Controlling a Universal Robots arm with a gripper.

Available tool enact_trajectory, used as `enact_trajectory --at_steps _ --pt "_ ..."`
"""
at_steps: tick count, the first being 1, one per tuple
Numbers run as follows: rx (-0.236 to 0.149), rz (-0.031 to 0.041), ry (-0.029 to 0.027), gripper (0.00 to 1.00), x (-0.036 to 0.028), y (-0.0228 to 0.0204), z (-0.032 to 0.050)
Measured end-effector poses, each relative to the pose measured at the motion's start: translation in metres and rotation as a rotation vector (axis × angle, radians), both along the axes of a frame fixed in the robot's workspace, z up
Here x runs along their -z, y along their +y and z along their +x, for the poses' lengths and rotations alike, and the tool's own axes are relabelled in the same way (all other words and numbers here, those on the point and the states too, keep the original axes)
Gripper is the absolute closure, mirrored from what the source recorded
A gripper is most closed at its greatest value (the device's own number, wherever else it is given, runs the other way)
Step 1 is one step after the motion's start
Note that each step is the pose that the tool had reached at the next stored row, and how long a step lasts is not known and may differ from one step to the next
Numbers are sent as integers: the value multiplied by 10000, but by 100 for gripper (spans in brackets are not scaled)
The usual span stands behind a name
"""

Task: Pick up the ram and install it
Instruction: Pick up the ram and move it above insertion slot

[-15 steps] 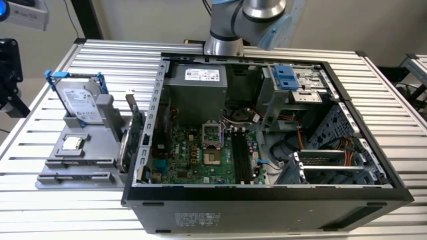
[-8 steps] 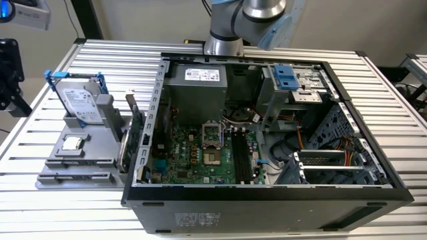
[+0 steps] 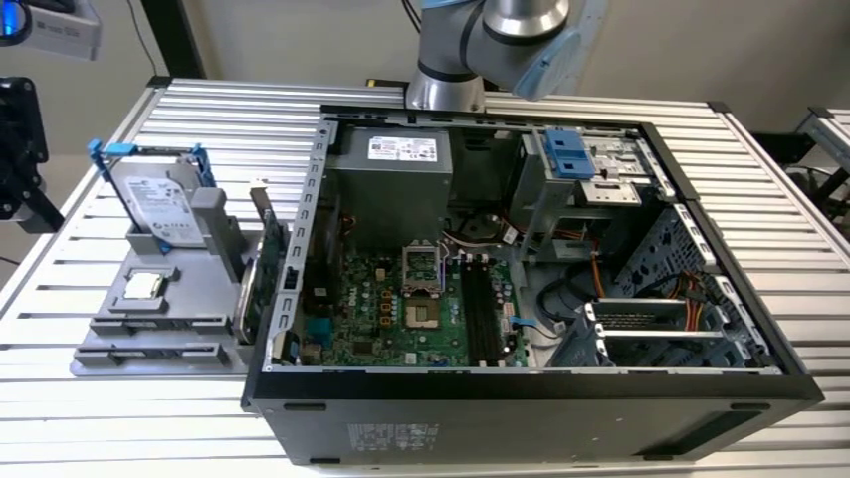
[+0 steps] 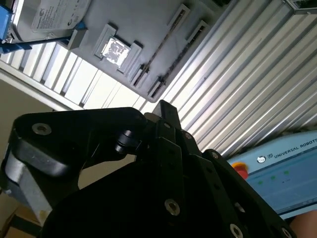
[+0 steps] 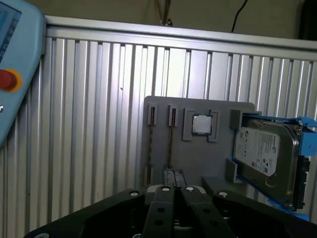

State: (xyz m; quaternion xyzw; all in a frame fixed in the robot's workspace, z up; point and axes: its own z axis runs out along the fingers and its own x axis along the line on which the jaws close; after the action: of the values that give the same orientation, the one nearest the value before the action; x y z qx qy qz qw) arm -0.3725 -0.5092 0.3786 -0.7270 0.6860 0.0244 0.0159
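The ram (image 5: 171, 144) is a thin stick standing on edge between two slotted posts of the grey holder tray (image 5: 198, 158), beside the small square CPU chip (image 5: 201, 124). In the second wrist view the ram (image 4: 165, 43) is a thin line on that tray. My gripper (image 5: 173, 189) hovers high above the tray's edge, well apart from the ram, with its black fingers together and nothing between them. It also appears in the second wrist view (image 4: 166, 110). In the exterior view, the motherboard's black slots (image 3: 485, 311) lie inside the open computer case (image 3: 531, 383).
A hard drive (image 5: 265, 153) in a blue bracket stands on the tray (image 3: 100, 344) at the exterior view's left. A green card with a metal bracket (image 3: 270, 264) stands between tray and case. A pendant with a red button (image 5: 9, 79) lies on the ribbed metal table (image 3: 80, 269).
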Motion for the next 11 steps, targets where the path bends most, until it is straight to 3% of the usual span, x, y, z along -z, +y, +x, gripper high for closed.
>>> enact_trajectory --at_steps 1,10,11 --pt "0 1 0 0 0 0 0" --pt "1 -1 -2 0 1 1 0" --pt "-1 -43 0 0 2 9 0"
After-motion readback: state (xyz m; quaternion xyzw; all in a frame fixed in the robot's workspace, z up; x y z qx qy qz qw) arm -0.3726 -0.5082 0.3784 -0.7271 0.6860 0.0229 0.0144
